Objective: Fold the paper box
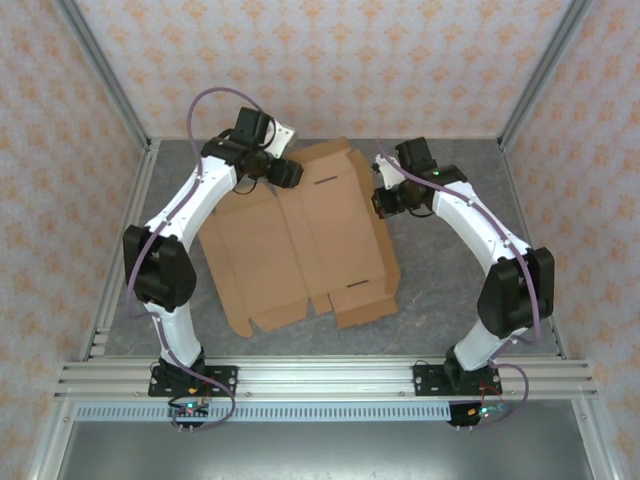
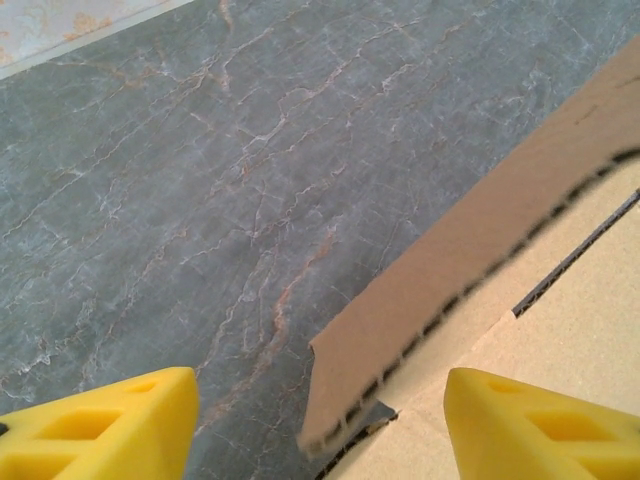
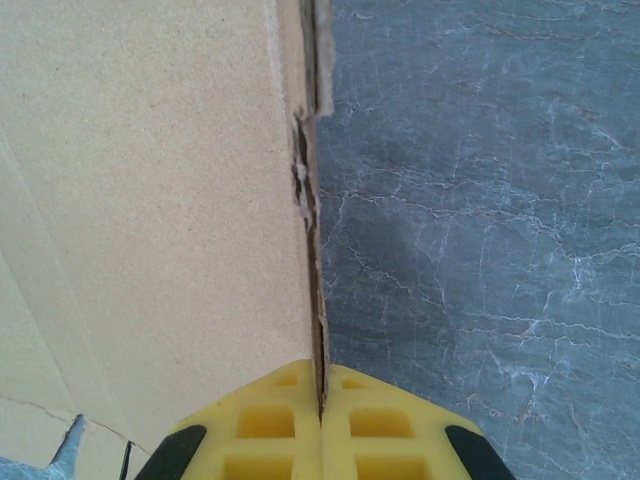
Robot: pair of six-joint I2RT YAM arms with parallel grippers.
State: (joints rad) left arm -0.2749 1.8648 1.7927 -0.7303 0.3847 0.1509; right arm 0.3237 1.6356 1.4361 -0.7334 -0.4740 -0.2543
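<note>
Brown die-cut cardboard paper box point(image 1: 300, 240): the right gripper point(image 3: 321, 385) is pinching 1 edge; another edge is sitting between the left gripper's point(image 2: 320, 380) spread jaws.

No text, label, brand, number or sign can be read anywhere; the paper box point(image 1: 300, 240) is seen unprinted.

The paper box point(image 1: 300, 240) blocks the centre; the table point(image 1: 430, 275) lies bare rightward.
</note>
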